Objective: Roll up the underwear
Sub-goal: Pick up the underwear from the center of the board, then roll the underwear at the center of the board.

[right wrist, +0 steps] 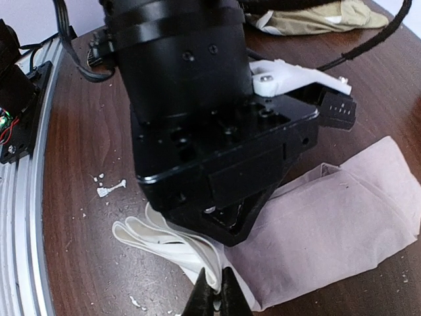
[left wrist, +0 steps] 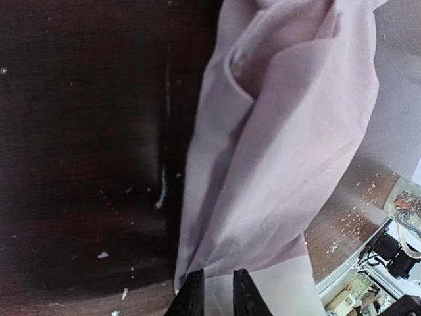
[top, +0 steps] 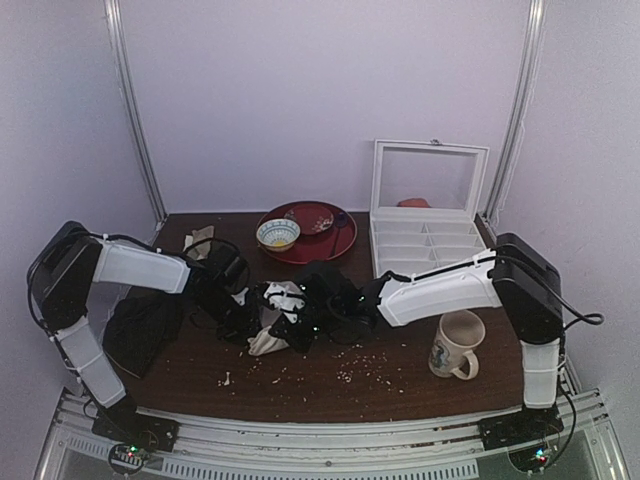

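Noting the underwear (left wrist: 283,145) lies rumpled in the middle of the table (left wrist: 79,131) between both arms, not yet rolled.

Left gripper (left wrist: 217,297): jaws narrowly parted, whitish waistband edge between them, apparently pinched.

Right gripper (right wrist: 214,299): closed tight, tips against the folded waistband. Cannot tell if cloth is caught.

Risks:
- thin cloth slipping from the left pinch
- layers bunching unevenly
- the two grippers, very close, knocking together
- crumbs (top: 350,365) rolled in

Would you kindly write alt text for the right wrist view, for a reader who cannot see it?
The left gripper, a bulky black block, fills the centre, its tip on pale pink underwear on a dark wooden table. At the bottom edge, the right gripper is shut on the whitish waistband; a beige cloth lies behind.
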Tool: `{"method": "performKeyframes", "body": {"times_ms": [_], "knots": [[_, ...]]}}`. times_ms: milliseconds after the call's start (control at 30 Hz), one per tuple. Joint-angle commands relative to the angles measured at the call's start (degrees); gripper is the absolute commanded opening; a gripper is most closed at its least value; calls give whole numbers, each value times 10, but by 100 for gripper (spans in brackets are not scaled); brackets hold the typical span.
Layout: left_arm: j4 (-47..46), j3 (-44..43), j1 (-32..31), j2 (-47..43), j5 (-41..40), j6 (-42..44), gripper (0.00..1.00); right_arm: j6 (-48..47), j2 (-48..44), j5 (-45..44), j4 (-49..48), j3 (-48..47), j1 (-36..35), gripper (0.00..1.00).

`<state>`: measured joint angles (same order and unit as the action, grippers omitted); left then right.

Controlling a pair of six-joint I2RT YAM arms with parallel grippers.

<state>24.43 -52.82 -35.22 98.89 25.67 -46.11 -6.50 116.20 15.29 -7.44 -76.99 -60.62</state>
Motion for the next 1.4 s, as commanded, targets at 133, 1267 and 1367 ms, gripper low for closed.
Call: {"method": "performKeyframes", "body": {"times_ms": [133, 1267, 1367], "knots": [[-11, -2, 6, 11, 1, 0, 24, 91, 21, 34, 46, -14, 11, 0], [-9, 5, 9, 7, -13, -10, 23, 267, 63, -8, 64, -16, 21, 0], [-7, 4, 8, 5, -17, -9, 23, 284, 68, -19, 81, -20, 22, 0]]}}
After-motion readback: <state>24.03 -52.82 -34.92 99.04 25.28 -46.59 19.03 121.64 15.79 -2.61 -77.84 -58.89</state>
